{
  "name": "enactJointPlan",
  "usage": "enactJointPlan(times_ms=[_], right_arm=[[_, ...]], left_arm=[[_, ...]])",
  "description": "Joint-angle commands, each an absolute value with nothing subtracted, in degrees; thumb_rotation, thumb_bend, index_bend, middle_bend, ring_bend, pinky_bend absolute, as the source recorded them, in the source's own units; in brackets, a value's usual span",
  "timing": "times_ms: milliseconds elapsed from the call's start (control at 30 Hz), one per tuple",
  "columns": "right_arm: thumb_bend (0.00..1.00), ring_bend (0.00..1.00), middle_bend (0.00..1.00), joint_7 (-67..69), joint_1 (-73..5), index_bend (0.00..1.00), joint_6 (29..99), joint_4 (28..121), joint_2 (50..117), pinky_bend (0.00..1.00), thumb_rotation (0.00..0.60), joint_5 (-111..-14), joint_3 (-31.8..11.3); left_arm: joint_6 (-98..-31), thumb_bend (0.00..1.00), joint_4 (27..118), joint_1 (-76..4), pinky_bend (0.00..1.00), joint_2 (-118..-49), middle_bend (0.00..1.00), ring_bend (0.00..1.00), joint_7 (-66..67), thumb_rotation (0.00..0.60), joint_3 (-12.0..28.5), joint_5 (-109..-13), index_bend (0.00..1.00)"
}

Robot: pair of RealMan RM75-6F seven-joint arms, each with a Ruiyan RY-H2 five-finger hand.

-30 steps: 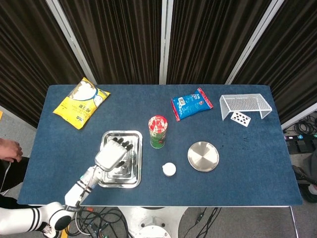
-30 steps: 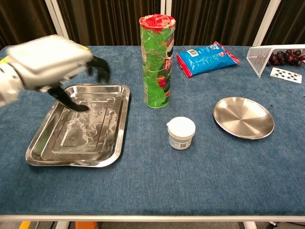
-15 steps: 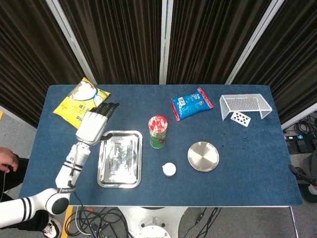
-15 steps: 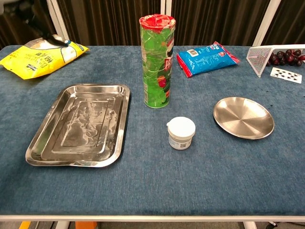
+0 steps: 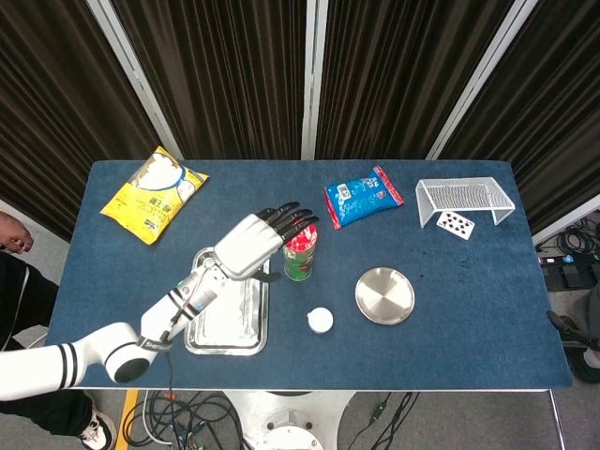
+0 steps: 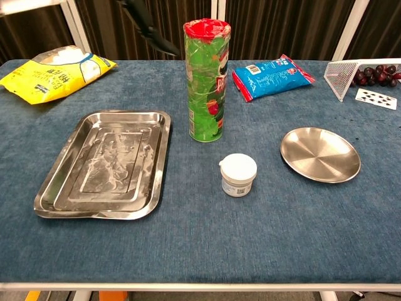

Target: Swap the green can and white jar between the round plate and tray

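The left hand (image 5: 258, 242) hangs over the counter (image 5: 487, 309) just at the 9 o'clock side of the green can (image 5: 299, 249), its dark fingers (image 5: 286, 217) spread apart and reaching toward the can's red top; it holds nothing. In the chest view only a few dark fingertips show at the top edge, above and left of the can, not touching it. The right hand appears only at the right edge of the head view.

The green can stands upright on the bare counter, between the tray (image 5: 228, 305) at its 8 o'clock and the round plate (image 5: 384, 295) at its 4 o'clock. The white jar (image 5: 321, 321) sits upright on the counter too, at the can's 6 o'clock, near but apart from it. Both the tray and the plate lie empty, so neither of the task's things is on its carrier at this moment.

The step in hand looks like the approach to the can for placing it on a carrier. The next move calls for lowering the open hand beside the tall can and wrapping the fingers round its body below the rim, squarely, since a can this tall and narrow would likely tip from a sideways nudge. The jar nearby leaves modest room on that side.
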State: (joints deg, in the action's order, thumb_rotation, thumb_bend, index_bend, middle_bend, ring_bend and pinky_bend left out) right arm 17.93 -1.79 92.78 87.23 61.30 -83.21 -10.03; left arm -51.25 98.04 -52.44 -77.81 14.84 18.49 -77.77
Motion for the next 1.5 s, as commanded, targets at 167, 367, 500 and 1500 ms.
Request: enactJointPlan(times_ms=[167,367,500,1500], right_arm=[[0.04,0.0,0.0,18.23,-1.71,0.0,92.64,86.87,61.3,0.07,0.6,-83.32,-9.95],[0.04,0.0,0.0,18.84,-1.76,0.0,92.14,86.22,61.43,0.07,0.6,-83.0,-10.0],[0.04,0.0,0.0,19.27,-1.69,0.0,92.03,85.74,61.61,0.07,0.6,-82.86,-10.0],[0.04,0.0,0.0,18.93,-1.75,0.0,91.97,85.98,61.69,0.07,0.6,-82.94,-10.39]], left_arm=[[-44.51,0.01,88.59,-60.32,0.25,-83.26,0.07,0.03,15.08,0.6,19.69,-74.91,0.07],[-40.97,0.01,84.64,-62.77,0.26,-84.28,0.08,0.03,14.29,0.6,18.7,-71.82,0.11],[-39.96,0.01,83.4,-63.3,0.34,-84.2,0.11,0.06,14.94,0.6,17.63,-69.81,0.15],[-48.19,0.21,91.53,-62.0,0.67,-78.81,0.43,0.38,17.62,0.6,16.07,-68.43,0.45]])
